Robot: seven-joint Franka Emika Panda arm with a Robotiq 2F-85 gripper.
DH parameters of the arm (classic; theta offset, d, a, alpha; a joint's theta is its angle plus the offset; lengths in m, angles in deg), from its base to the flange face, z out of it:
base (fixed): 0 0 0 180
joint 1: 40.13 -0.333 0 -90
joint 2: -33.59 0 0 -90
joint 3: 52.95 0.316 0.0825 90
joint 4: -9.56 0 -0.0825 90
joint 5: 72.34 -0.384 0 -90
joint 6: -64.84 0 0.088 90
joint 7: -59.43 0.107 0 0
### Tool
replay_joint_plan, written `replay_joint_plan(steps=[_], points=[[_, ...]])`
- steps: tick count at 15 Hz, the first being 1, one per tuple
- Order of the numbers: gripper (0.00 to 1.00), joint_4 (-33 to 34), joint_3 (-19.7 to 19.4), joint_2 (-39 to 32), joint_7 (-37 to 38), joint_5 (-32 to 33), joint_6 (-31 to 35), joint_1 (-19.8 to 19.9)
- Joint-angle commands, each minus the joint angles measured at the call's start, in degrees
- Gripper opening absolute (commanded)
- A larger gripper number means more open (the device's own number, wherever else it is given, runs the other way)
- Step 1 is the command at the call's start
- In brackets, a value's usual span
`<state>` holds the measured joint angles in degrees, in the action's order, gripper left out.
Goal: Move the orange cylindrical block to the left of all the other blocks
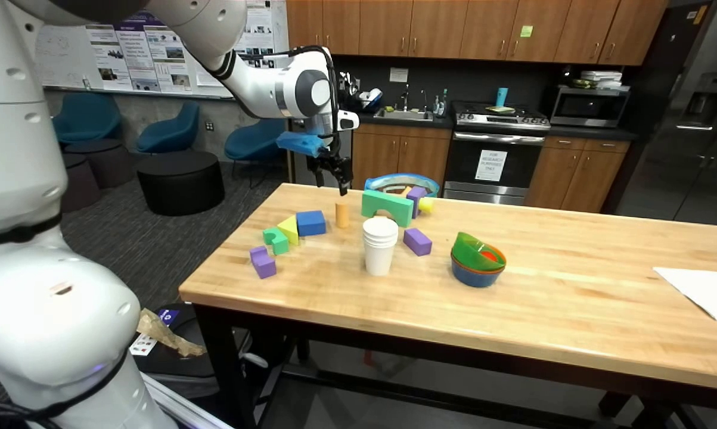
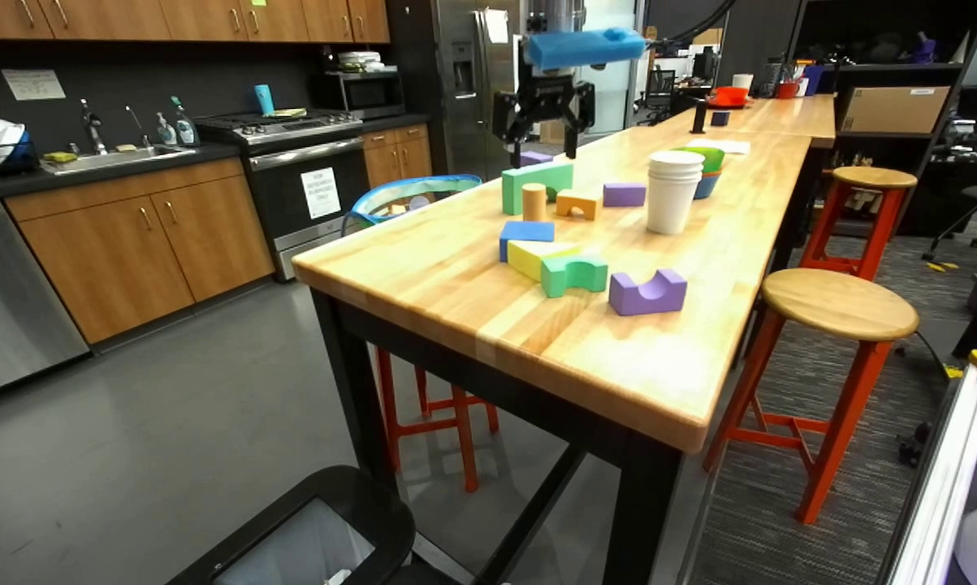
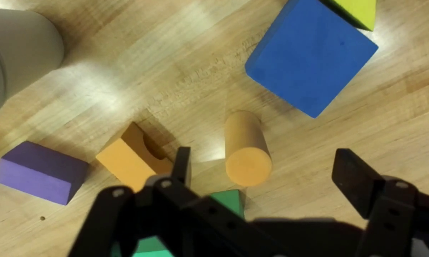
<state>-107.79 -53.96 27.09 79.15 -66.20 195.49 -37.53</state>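
The orange cylindrical block [image 1: 341,215] stands upright on the table in both exterior views [image 2: 533,202]. In the wrist view the cylinder [image 3: 248,166] shows between the fingertips, nearer the left finger. My gripper [image 3: 262,157] is open, empty and above it; it also shows in both exterior views [image 1: 331,183] [image 2: 543,151]. A blue block [image 1: 311,223], a yellow-green block [image 1: 289,230], a green notched block [image 1: 276,240] and a purple notched block [image 1: 263,263] lie to one side. A green arch [image 1: 388,205], an orange arch [image 2: 577,204] and a purple block [image 1: 418,242] lie on the other.
A stack of white cups [image 1: 379,250] stands near the cylinder, with stacked bowls [image 1: 478,256] beyond. The green arch and orange arch [image 3: 128,164] are close to the left finger. A blue-rimmed basket [image 1: 403,179] sits behind the table's edge. White paper [image 1: 704,291] lies farther along.
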Motion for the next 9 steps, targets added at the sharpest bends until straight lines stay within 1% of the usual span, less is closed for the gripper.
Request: replay_joint_plan(steps=[1,3,4,9], points=[[1.00,3.14,-1.16,-3.08,0.35,-2.28,1.29,-0.31],[1.00,4.13,-1.69,-3.95,1.20,-1.62,0.76,-0.59],[1.00,2.37,-1.64,-2.68,-0.07,-1.41,0.91,-0.72],[1.00,3.45,-1.90,-3.76,0.20,-1.44,0.91,-0.78]])
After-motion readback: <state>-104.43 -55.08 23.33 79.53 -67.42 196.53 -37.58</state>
